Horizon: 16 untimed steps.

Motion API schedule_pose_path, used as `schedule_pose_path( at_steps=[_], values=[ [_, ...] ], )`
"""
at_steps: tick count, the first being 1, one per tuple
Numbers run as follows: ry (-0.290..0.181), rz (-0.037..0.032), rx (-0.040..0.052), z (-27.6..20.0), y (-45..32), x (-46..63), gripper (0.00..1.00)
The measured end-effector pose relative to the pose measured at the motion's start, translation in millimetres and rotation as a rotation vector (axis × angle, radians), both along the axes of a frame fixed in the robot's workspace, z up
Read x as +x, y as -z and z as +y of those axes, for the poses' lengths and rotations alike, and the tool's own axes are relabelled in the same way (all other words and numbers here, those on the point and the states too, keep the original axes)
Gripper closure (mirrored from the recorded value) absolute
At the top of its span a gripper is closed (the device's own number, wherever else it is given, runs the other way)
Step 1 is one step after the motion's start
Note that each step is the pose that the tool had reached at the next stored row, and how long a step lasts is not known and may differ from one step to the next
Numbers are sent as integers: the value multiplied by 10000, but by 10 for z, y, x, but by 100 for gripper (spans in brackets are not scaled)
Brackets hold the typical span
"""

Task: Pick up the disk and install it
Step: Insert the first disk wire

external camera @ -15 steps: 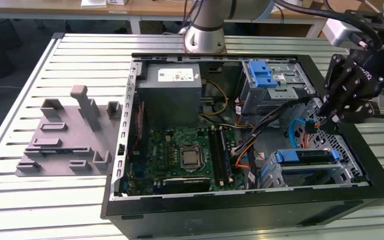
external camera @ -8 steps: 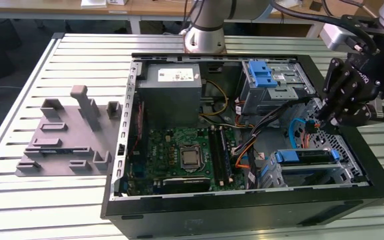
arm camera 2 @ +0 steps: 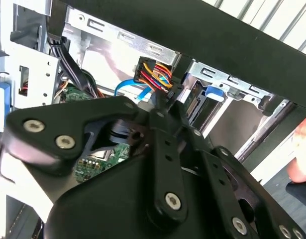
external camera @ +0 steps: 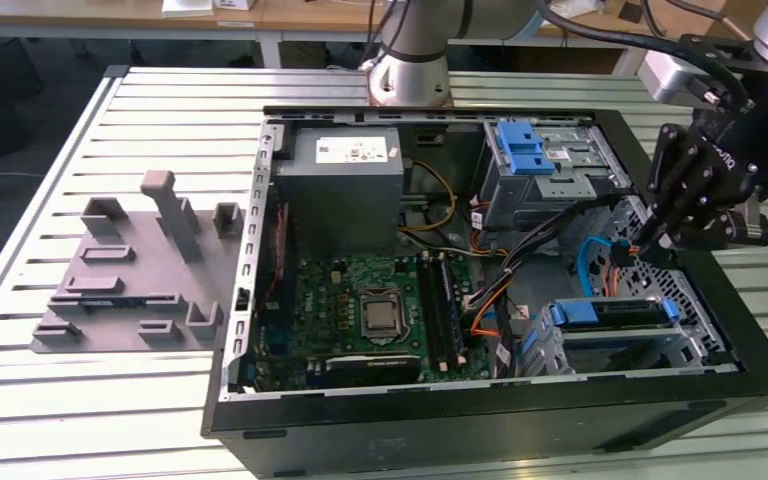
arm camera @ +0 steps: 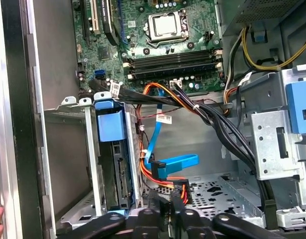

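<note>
computer case (external camera: 491, 420) lies open on a slatted metal table (external camera: 37, 400) in the exterior view, with a grey fixture plate (external camera: 131, 290) beside it toward the exterior view's left. my gripper (external camera: 640, 250) hangs inside the case, close to its wall on the exterior view's right. the disk (external camera: 611, 315) sits in a metal cage (external camera: 684, 345) in the case's near corner on that same side, blue carrier bracket uppermost. it is apart from my gripper and nearer the camera. the motherboard (external camera: 371, 310) lies flat toward the case's other side.

in the second wrist view, my fingers come together on a black connector (arm camera 2: 173, 93) that trails red, orange and yellow wires. a blue flat cable (arm camera 2: 138, 89) curves just beside it.

in the first wrist view, the connector sits pinched at my fingertips (arm camera: 180, 211), above the perforated case floor. the disk stands on edge in its cage, the bracket capping its end, near my gripper but not touching it. the blue cable folds between them.
</note>
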<state>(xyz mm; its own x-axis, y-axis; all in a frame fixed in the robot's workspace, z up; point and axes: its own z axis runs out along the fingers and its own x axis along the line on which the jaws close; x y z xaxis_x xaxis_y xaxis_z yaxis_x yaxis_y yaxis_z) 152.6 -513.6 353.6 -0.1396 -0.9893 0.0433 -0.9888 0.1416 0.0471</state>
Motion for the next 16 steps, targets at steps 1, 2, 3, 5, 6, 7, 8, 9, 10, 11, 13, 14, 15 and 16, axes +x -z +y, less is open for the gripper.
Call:
schedule_pose_path(
  at_steps=[1,2,3,5,6,7,8,9,10,11,13,14,15,16],
  values=[
    [1,0,-2,0,0,0,76],
    [1,1,-2,0,-1,0,82],
    [-9,1,-2,0,-1,0,84],
    [-79,-5,-1,0,-1,-19,84],
    [-106,-14,-1,-3,-1,-33,84],
    [-121,-25,0,-7,0,-50,84],
    [-131,-41,-1,-13,-1,-65,84],
    [-147,-52,0,-20,-1,-78,84],
    [-166,-61,2,-27,-1,-89,84],
    [-191,-64,7,-35,1,-95,84],
    [-280,-66,15,-41,8,-95,84],
    [-316,-66,18,-46,10,-95,84],
    [-334,-66,18,-49,10,-95,84],
    [-345,-66,19,-51,11,-95,84]
  ],
)
